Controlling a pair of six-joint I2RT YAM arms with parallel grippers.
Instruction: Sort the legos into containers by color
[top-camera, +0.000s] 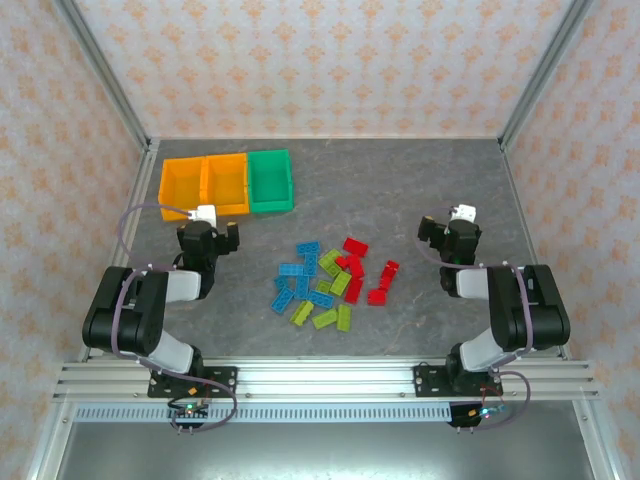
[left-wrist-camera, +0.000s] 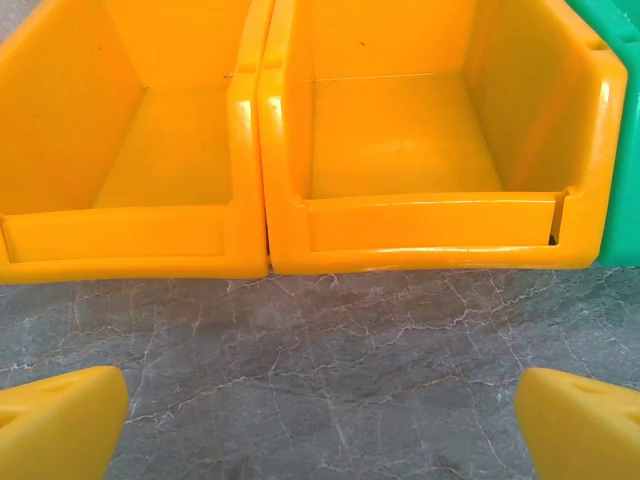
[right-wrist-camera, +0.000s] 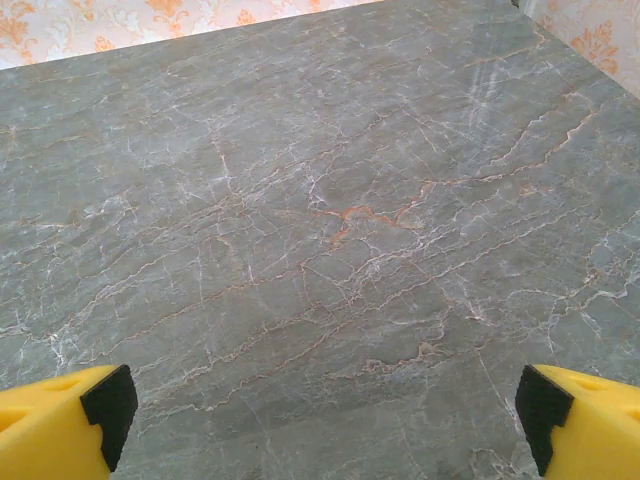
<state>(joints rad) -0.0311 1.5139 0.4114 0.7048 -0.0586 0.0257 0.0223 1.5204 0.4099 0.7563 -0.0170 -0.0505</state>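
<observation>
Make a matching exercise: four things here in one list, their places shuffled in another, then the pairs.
1. green plastic bin
2. small red studded bricks
3. small blue studded bricks
4. left gripper

A. left side of the brick pile
B. facing two orange plastic bins
C. right end of the bin row
D. right side of the brick pile

Pairs: 1-C, 2-D, 3-A, 4-B

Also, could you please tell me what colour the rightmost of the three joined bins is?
Green; the rightmost bin shows best in the top external view.
</observation>
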